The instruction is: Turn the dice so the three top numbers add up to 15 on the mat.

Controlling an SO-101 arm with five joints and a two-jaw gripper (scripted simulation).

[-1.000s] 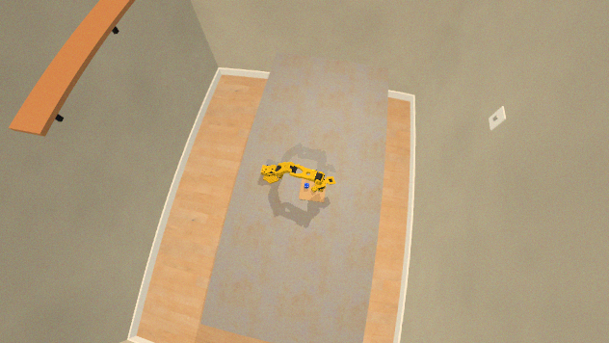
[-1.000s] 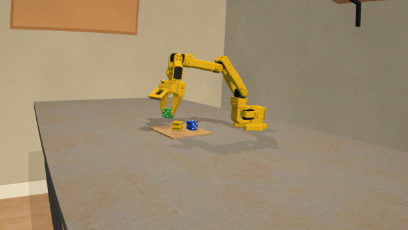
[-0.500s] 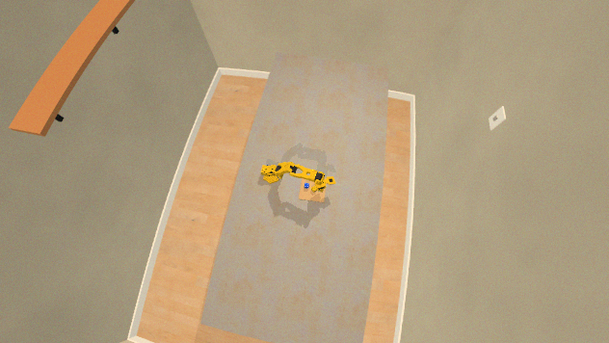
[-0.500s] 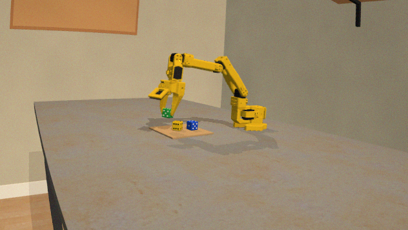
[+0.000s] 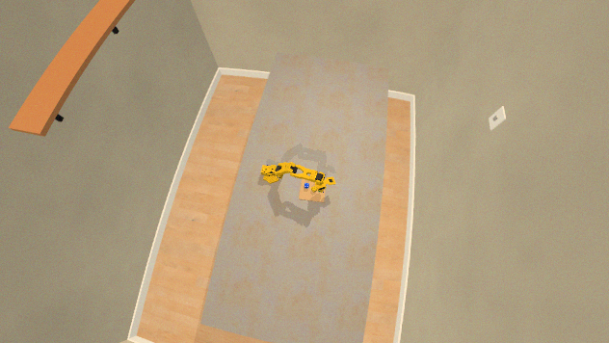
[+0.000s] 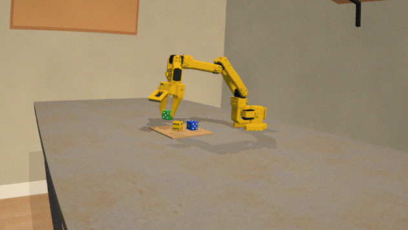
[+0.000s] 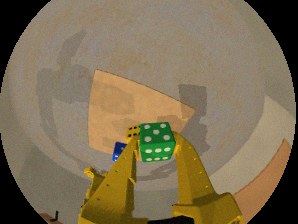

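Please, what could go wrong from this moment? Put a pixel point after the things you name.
The green die (image 6: pixel 166 115) (image 7: pixel 156 142) hangs in the gripper (image 6: pixel 167 117) (image 7: pixel 156 145) above the table, so it might tumble onto a wrong face if released from there. It is also near the yellow die (image 6: pixel 177 125) (image 7: pixel 133 131), which it could knock while coming down to the mat (image 5: pixel 304 196) (image 6: pixel 174 135) (image 7: pixel 112 95).
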